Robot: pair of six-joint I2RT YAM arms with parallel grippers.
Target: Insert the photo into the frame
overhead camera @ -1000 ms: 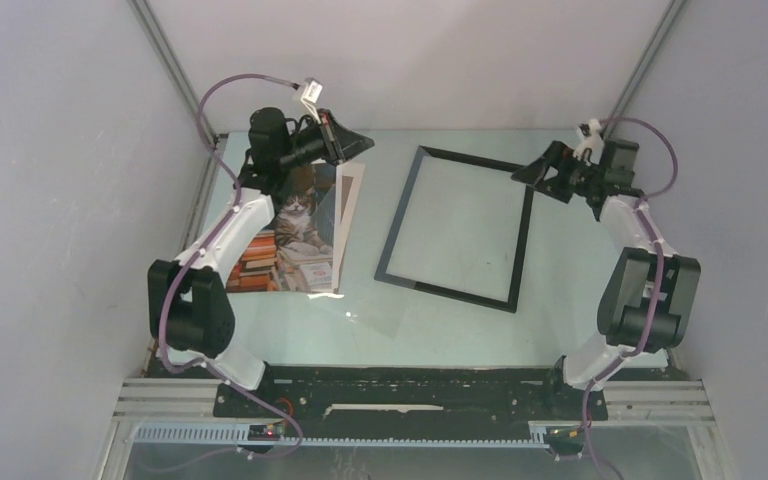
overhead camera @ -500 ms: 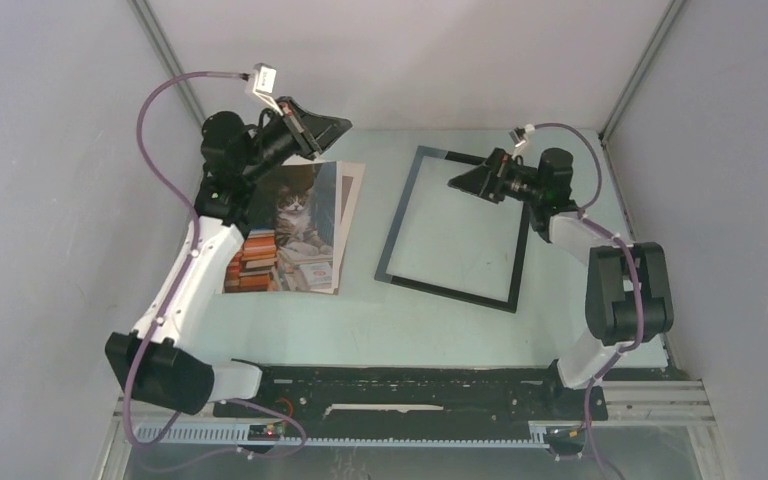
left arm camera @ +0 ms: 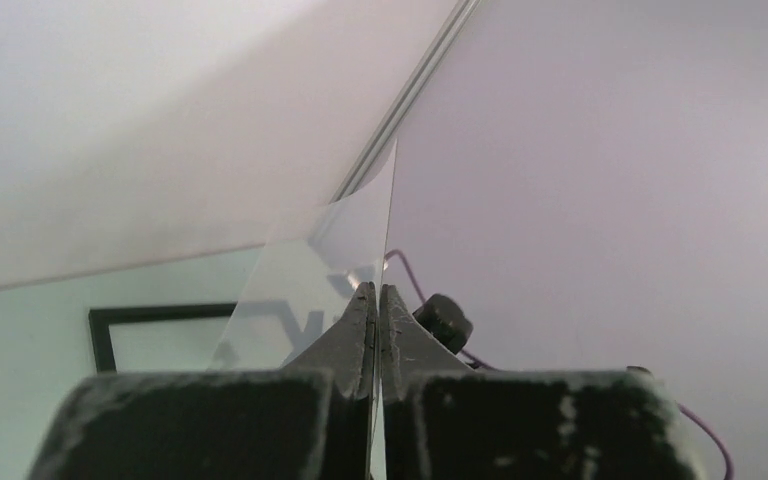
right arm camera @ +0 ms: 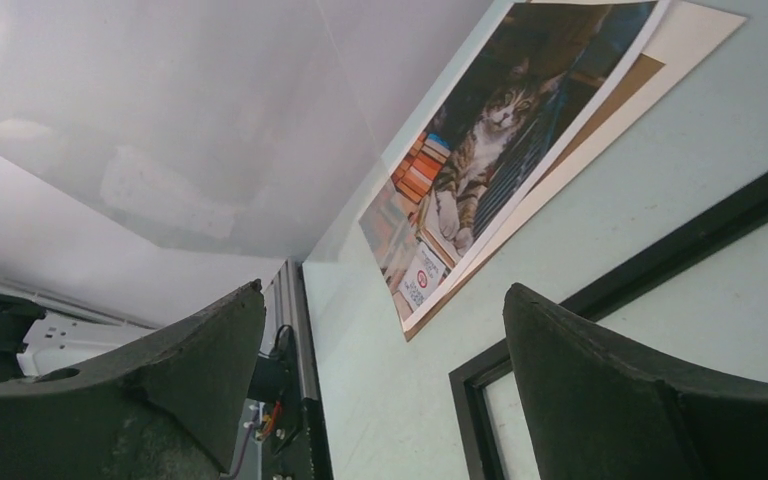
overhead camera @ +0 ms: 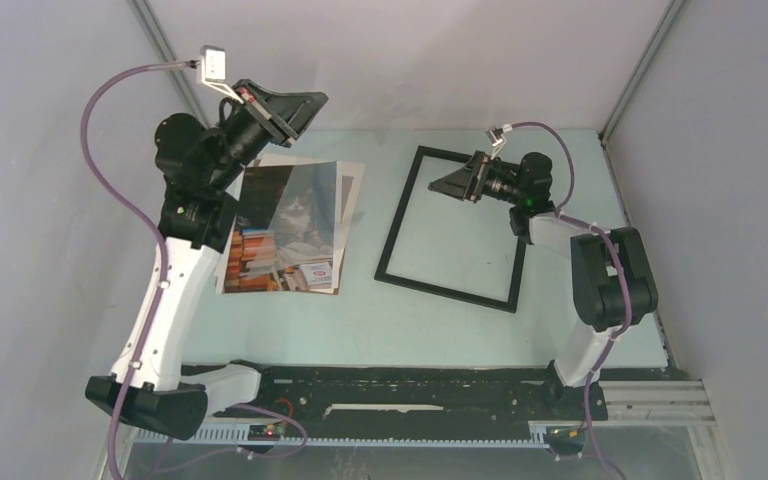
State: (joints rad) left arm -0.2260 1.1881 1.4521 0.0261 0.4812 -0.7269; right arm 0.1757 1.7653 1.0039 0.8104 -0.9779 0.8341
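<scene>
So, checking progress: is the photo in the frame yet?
Out: the photo lies left of the frame, apart from it, with bare table between them.

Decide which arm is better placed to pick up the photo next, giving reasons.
Right, probably: the right gripper is open and empty over the frame, facing the photo. The left gripper, though nearer, is shut on a clear sheet held up in the air.

No legible lettering, red circle sign on white card (right arm camera: pixel 422 285) in the photo (right arm camera: pixel 500 110)
</scene>
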